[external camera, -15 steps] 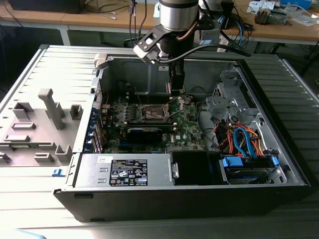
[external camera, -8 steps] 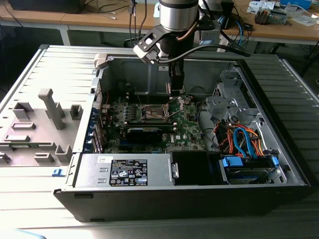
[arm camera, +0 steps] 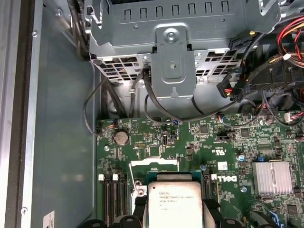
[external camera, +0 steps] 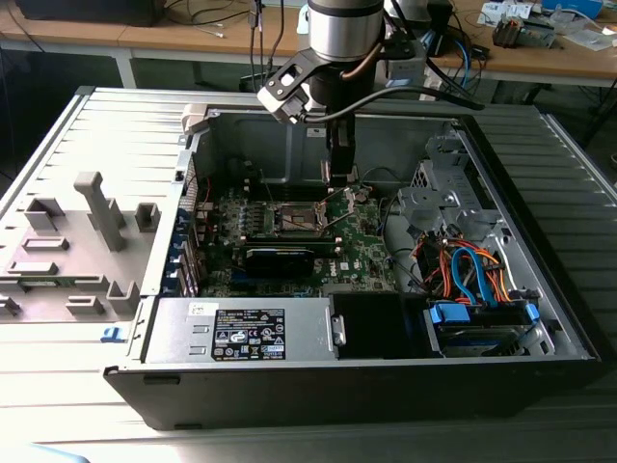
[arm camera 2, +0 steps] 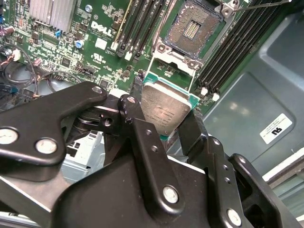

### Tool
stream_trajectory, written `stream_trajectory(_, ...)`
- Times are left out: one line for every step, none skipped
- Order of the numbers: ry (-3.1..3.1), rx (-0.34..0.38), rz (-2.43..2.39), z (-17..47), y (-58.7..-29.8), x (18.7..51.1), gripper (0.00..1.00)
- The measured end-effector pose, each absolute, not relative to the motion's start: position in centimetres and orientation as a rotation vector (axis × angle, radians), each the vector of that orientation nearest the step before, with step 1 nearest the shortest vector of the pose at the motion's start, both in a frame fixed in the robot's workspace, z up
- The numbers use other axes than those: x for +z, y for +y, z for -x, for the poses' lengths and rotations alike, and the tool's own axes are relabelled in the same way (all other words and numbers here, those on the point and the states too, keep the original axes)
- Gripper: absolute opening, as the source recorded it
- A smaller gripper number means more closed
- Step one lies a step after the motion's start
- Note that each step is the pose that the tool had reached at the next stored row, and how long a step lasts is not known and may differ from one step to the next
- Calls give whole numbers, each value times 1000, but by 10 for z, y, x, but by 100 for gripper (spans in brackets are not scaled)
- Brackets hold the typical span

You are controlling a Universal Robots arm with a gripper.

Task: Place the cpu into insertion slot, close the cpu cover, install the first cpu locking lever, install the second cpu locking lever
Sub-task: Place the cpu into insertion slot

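The end effector [arm camera 2: 164,118] pinches the cpu [arm camera 2: 166,108] by two opposite edges, one black finger [arm camera 2: 132,116] on either side of it. The cpu is a flat square chip with a pale, dull silver metal face that carries faint dark print, and a thin green border shows around the metal in both wrist views. In the first wrist view the cpu [arm camera: 175,205] hangs over the green circuit board [arm camera: 156,142], between the rows of black memory slots. In the second wrist view the insertion slot [arm camera 2: 194,27] lies beyond the chip and apart from it. The slot is uncovered, a square socket with a dark, finely dotted centre and a silver metal rim. The cpu cover [arm camera 2: 175,56], a thin silver frame, stands raised at the slot's near edge, between the slot and the chip. In the exterior view the arm [external camera: 337,39] reaches down into the open computer case [external camera: 241,338], which lies on a grey ribbed table [external camera: 578,193], and the end effector [external camera: 340,176] hovers just beside the insertion slot [external camera: 299,220], toward the exterior view's right.
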State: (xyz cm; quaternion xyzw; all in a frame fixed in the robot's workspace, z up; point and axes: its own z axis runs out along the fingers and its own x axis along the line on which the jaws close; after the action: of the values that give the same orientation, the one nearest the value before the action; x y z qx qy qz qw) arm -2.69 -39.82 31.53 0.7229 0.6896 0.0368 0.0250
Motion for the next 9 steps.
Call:
stream_trajectory(2129,113,-2238,27,-398,315,55)
stream_trajectory(2127,113,-2240,27,-398,315,55)
stream_trajectory(2125,113,-2242,27,-398,315,55)
stream_trajectory(2123,113,-2244,27,-398,315,55)
stream_trajectory(2120,113,-2247,27,-398,315,55)
stream_trajectory(2117,113,-2250,27,-398,315,55)
stream_trajectory(2115,113,-2252,27,-398,315,55)
stream_trajectory(2113,113,-2253,27,-398,315,55)
stream_trajectory(2111,113,-2255,27,-398,315,55)
